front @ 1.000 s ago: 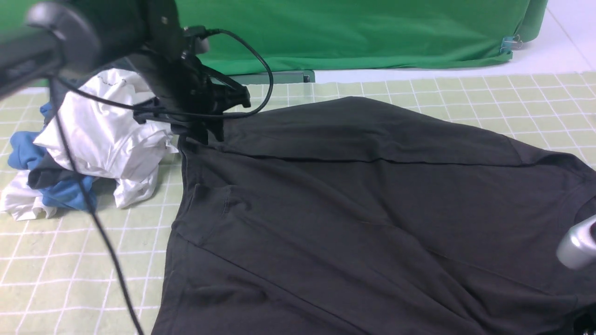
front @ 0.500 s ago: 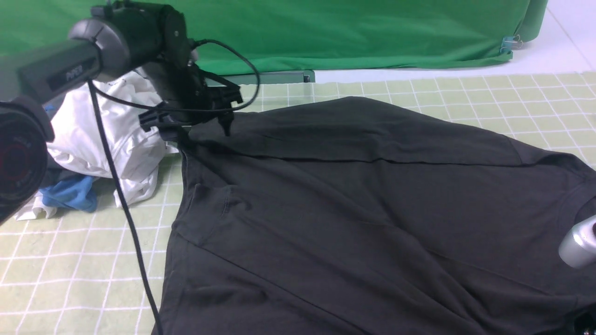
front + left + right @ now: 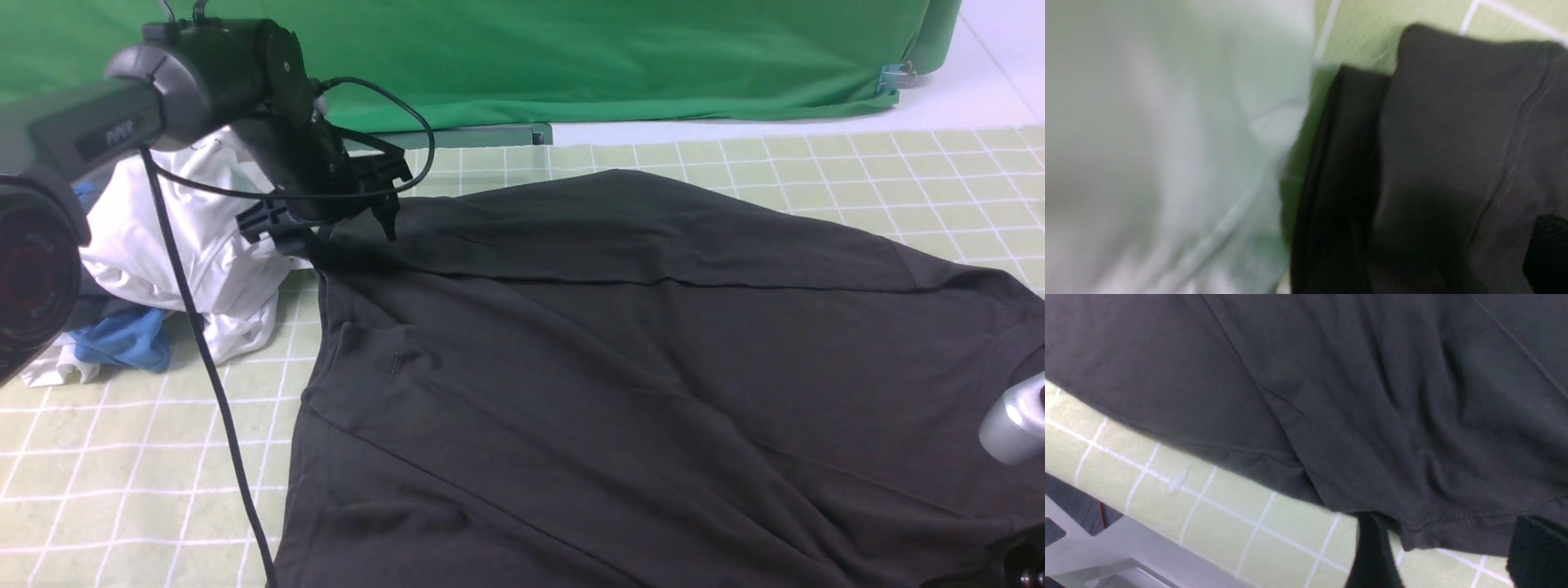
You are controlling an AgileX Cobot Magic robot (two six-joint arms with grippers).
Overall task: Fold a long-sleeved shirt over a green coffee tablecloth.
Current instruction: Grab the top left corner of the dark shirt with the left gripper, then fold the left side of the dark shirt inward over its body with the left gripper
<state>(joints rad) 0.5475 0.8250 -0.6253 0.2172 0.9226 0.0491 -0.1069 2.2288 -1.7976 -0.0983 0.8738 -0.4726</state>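
now that my left claw (image 3: 347, 235) has spread to take hold of the shirt (image 3: 620, 367), i judge that fold laid down.

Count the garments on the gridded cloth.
3: the black shirt spread over centre and right; a white garment heaped at left; a blue garment under it. The pile may hide more.

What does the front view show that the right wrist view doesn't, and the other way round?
Only front: the left end effector, open by the far left corner of the shirt; a white garment and a blue garment heaped beside it; deep-green fabric behind. Only right wrist: the right end effector, open at the shirt's hem, and a grey frame under the table edge. Both: the black shirt on the grid-lined tablecloth.
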